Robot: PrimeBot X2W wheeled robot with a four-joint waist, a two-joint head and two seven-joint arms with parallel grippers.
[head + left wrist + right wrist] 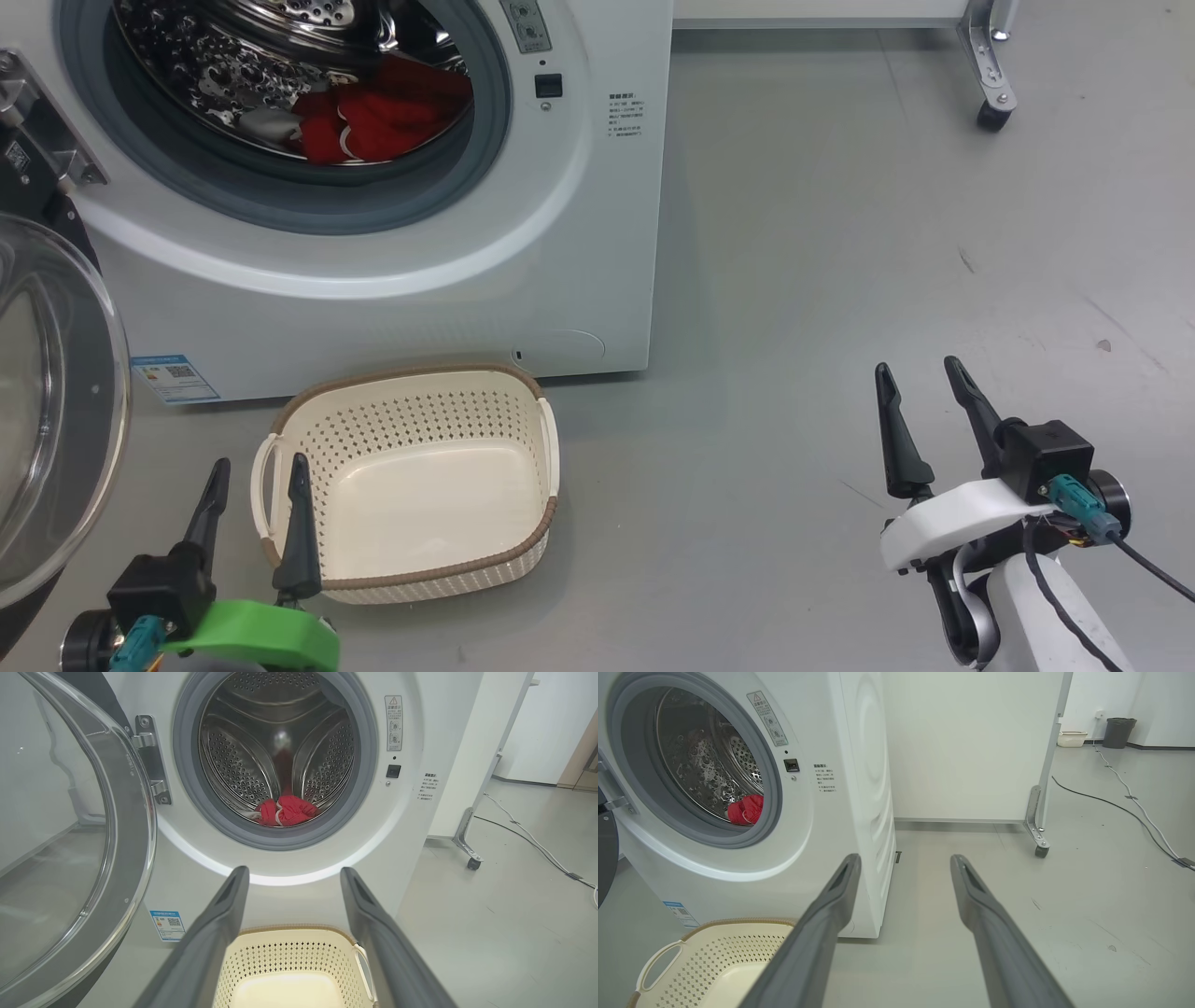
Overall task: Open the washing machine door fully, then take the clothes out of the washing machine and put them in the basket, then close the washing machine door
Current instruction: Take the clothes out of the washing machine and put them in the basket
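Reaching for the crumpled red clothes [383,121] lying low in the steel drum [215,65] of the white front-loading washing machine [373,308] risks snagging its grey rubber seal [280,201] or dropping them short of the cream perforated basket [411,373] below; left gripper [260,462] and right gripper [916,364] gape empty; small blue label [175,377] illegible.

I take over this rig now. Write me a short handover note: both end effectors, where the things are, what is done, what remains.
Left end effector: open, empty, near the basket, pointing at the washing machine.
Right end effector: open, empty, over the floor right of the machine.
Door: open, swung to the left.
Red clothes: at the bottom of the drum.
Basket: empty, on the floor in front of the machine.
Done: door opened.
Left: move clothes into basket, close door.
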